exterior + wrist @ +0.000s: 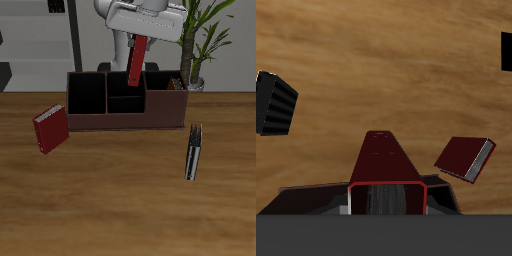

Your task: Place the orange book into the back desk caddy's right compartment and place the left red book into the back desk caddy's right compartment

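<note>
My gripper [142, 34] is shut on the left red book [137, 62], which hangs tilted above the back desk caddy [125, 118]. The book's lower end is over the caddy's middle part. In the wrist view the held red book [386, 165] reaches away from the camera, with the caddy's dark rim [306, 203] just under it. The orange book [178, 84] shows only as a thin orange sliver standing in the right compartment [165, 92], the end section beside the plant.
Another red book [50, 130] [464, 158] leans on the table beside the caddy's opposite end. A thin black-and-grey book [193, 150] [274, 103] lies nearer the table's front edge. A potted plant [200, 45] stands behind the caddy.
</note>
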